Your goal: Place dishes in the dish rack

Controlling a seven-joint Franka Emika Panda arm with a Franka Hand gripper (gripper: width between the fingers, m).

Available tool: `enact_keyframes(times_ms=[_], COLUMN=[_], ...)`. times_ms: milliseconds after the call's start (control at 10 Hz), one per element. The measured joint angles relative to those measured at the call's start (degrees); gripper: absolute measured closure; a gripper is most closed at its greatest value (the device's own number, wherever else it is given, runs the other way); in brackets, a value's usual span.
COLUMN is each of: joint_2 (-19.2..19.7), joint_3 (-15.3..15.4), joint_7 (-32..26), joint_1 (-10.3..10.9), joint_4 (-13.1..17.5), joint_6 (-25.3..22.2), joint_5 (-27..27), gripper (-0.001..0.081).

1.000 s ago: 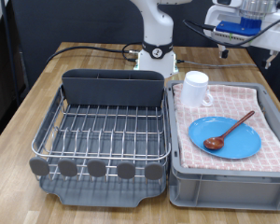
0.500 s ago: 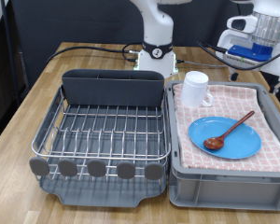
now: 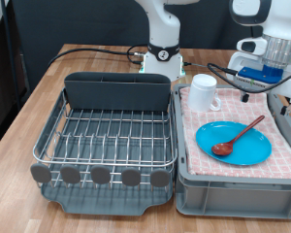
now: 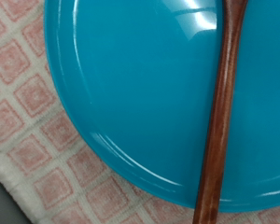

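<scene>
Item 1, rack [image 3: 107,136]: we find it in the left half of the exterior frame, wire grid in a dark tray, holder [image 3: 118,91] along its top edge. No dish sits in it; nothing of the task is done yet.

Item 2, crate [image 3: 238,183]: right half of the frame, just beside the rack, lined with checked cloth [image 3: 244,103]. All three dishes lie here.

Item 3, plate [image 3: 233,143]: blue, flat on the cloth, lower centre of the crate. It fills most of the wrist frame [image 4: 149,84].

Item 4, spoon [image 3: 239,134]: bowl resting on the plate, handle slanting to the upper right past the rim. In the wrist frame [image 4: 221,112] it runs down the right side.

Item 5, mug [image 3: 204,92]: white, upside down, upper left corner of the crate.

Item 6, gripper [image 3: 264,70]: upper right of the exterior frame, above the crate, touching nothing. Its fingers are apart; none show in the wrist frame.

Handling note: we judge the spoon the nearest target. A grasp across the handle's middle, fingers square to its length, should lift it without tipping or dragging the plate.
</scene>
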Motion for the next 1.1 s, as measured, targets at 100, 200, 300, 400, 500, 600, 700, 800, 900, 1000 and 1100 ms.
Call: enact_keyframes(times_ms=[100, 200, 300, 400, 500, 600, 700, 800, 900, 1000, 1100], joint_2=[0.94, 1.85, 2.79, 3.74, 4.62, 5.37, 5.95, 6.32, 6.55, 6.72, 6.80], joint_3=[-0.39, -0.84, -1.40, -2.01, -2.73, -3.37, -3.89, -4.55, -5.13, -5.64, -5.82], joint_7=[0.37, 1.01, 2.01, 3.40, 4.97, 6.33, 7.59, 9.77, 11.92, 13.82, 15.02], joint_1=[0.00, 0.01, 0.06, 0.11, 0.21, 0.24, 0.29, 0.58, 1.01, 1.49, 1.77], joint_4=[-0.37, -0.75, -0.94, -1.10, -1.36, -1.64, -1.88, -2.16, -2.39, -2.58, -2.75], joint_6=[1.36, 2.50, 3.33, 4.22, 5.53, 6.73, 7.42, 7.74, 7.78, 7.79, 7.79], joint_5=[-1.01, -2.46, -4.44, -6.44, -8.26, -9.81, -11.08, -12.73, -14.04, -15.29, -16.05], gripper=[0.0004, 0.0004, 0.0004, 0.0004, 0.0004, 0.0004, 0.0004, 0.0004, 0.0004, 0.0004, 0.0004])
